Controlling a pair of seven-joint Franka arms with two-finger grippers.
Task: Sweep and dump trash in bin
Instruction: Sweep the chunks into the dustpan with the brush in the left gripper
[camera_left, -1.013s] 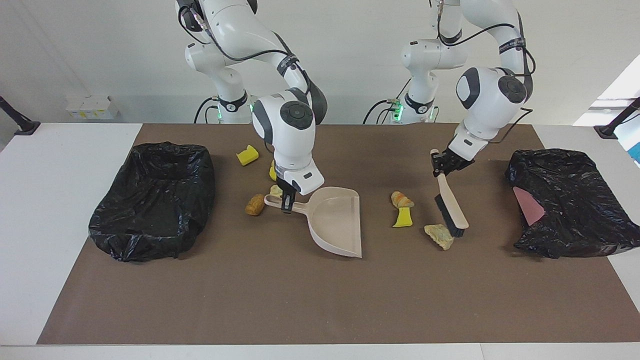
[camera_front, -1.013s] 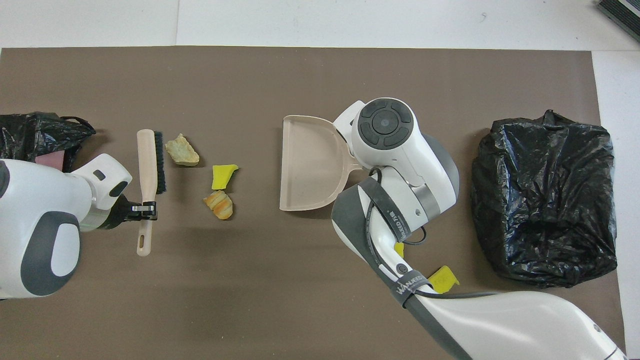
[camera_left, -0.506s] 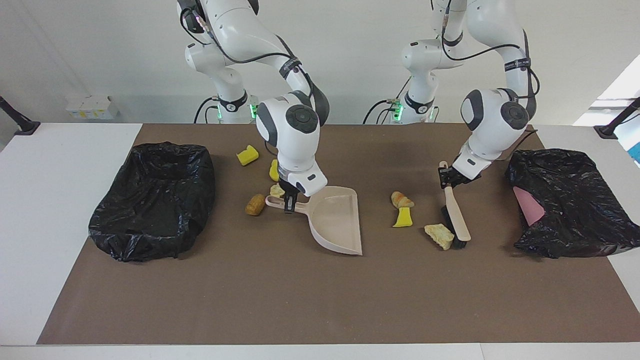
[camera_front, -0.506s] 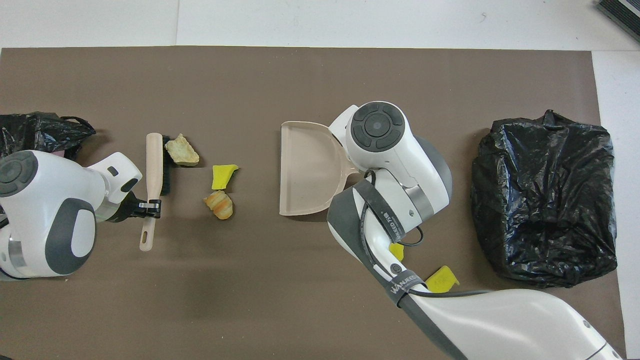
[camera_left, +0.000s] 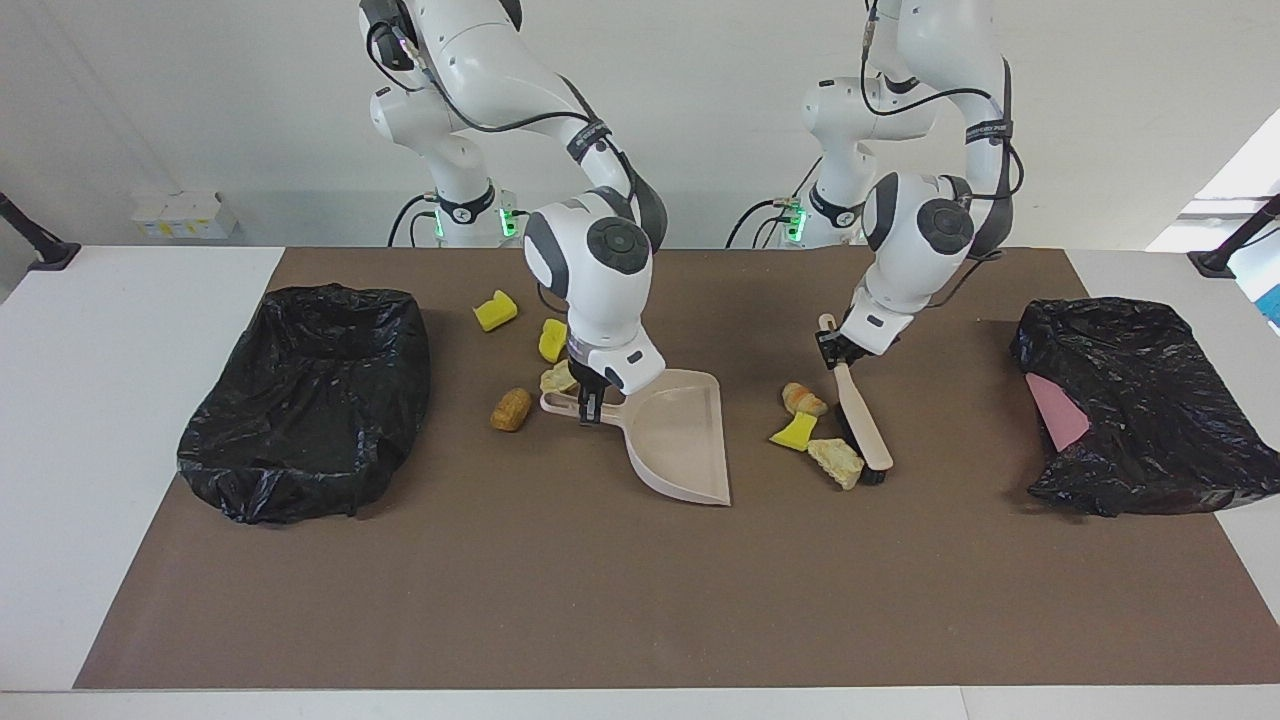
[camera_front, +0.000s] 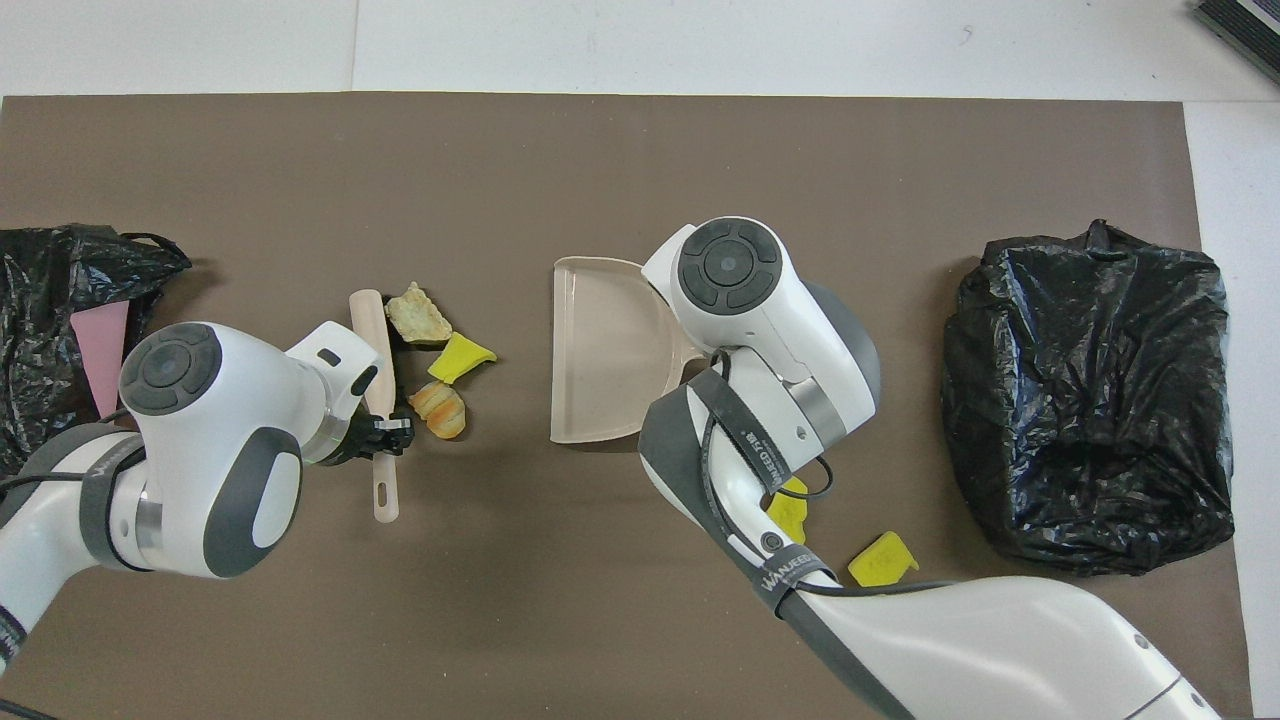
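My left gripper (camera_left: 833, 350) is shut on the handle of a beige brush (camera_left: 862, 420), whose bristles rest on the mat against a pale lump (camera_left: 836, 462). A yellow wedge (camera_left: 793, 433) and a golden crusty lump (camera_left: 803, 399) lie beside it, toward the beige dustpan (camera_left: 685, 440). My right gripper (camera_left: 590, 405) is shut on the dustpan's handle, and the pan lies flat with its mouth toward the brush. Two yellow wedges (camera_left: 494, 311) (camera_left: 552, 340), a beige lump (camera_left: 556, 380) and a brown lump (camera_left: 511, 408) lie near the dustpan handle. In the overhead view the brush (camera_front: 386, 490), pale lump (camera_front: 418, 316) and dustpan (camera_front: 600, 350) show.
A black bag-lined bin (camera_left: 310, 400) stands at the right arm's end of the brown mat. Another crumpled black bag (camera_left: 1130, 400) with a pink piece (camera_left: 1058, 410) in it lies at the left arm's end.
My left gripper has swept the brush toward the dustpan, pushing the pale lump and the yellow wedge closer to the golden lump. The dustpan has shifted slightly toward them.
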